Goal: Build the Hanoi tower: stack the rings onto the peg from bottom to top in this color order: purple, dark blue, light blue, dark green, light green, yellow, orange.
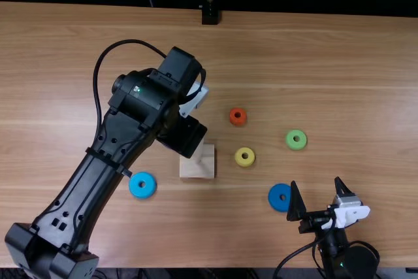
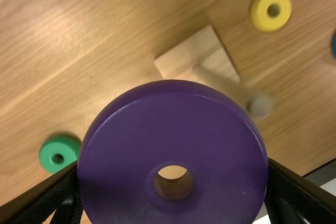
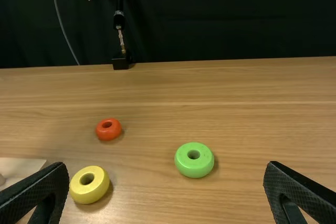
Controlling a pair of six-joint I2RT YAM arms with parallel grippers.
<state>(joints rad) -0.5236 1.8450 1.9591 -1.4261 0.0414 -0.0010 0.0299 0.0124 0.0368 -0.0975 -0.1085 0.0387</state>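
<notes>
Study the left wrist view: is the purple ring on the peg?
No: the purple ring is held in the left gripper, with the bare peg beyond it.

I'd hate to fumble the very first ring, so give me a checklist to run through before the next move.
1. Left gripper holds the purple ring: ok.
2. Peg bare for the bottom ring: ok.
3. Ring's hole lined up with the peg: not ok, the two look offset.
4. Ring high enough to clear the peg's tip: ok.
5. Right gripper empty and away from the peg: ok.
6. Dark blue ring on the table, for the second layer: ok.
</notes>
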